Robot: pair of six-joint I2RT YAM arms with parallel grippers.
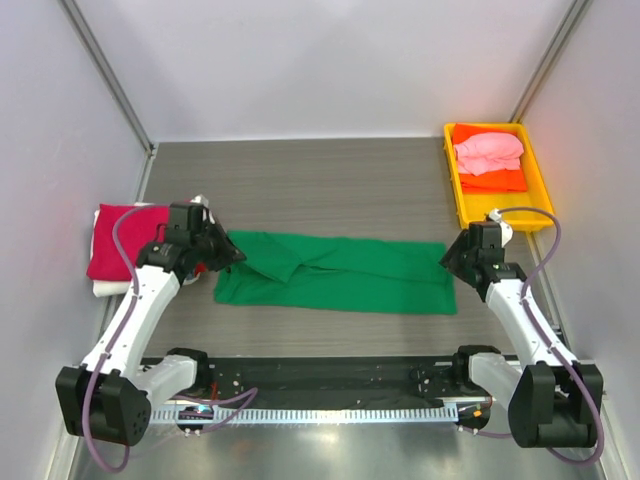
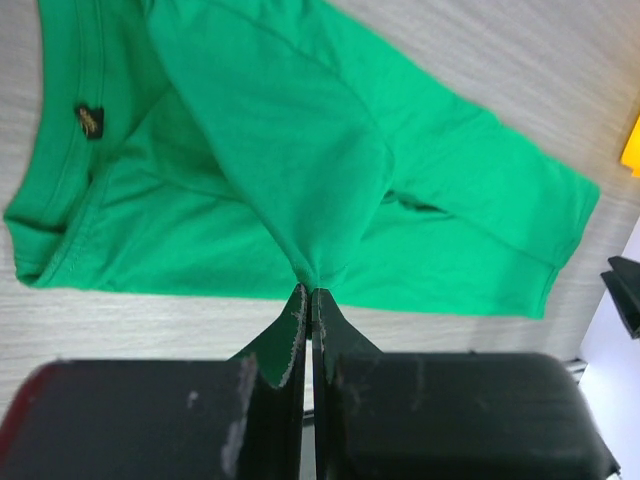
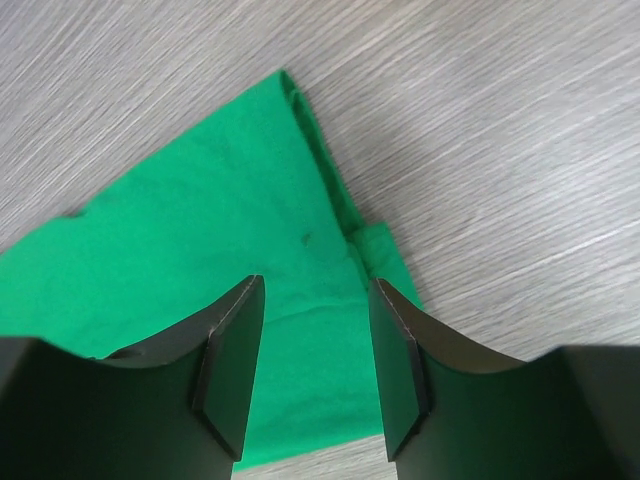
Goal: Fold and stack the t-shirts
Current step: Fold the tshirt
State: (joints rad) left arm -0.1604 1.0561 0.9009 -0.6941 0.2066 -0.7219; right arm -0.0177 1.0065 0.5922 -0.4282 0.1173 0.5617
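The bright green t-shirt point(image 1: 340, 272) lies folded into a long strip across the table's middle. My left gripper point(image 1: 232, 256) is at its left end, shut on a pinched fold of the green cloth point(image 2: 310, 265) and lifting it slightly. My right gripper point(image 1: 447, 258) is open just above the shirt's right end point(image 3: 250, 250), with nothing between its fingers point(image 3: 228, 360). A folded crimson t-shirt point(image 1: 120, 240) lies on a white one point(image 1: 103, 288) at the left wall. Pink point(image 1: 488, 152) and orange point(image 1: 490, 180) t-shirts lie in the yellow tray point(image 1: 456, 200).
The yellow plastic tray stands at the back right by the right wall. The crimson and white stack sits right behind my left arm. Grey walls close the table on three sides. A black rail point(image 1: 330, 380) runs along the near edge.
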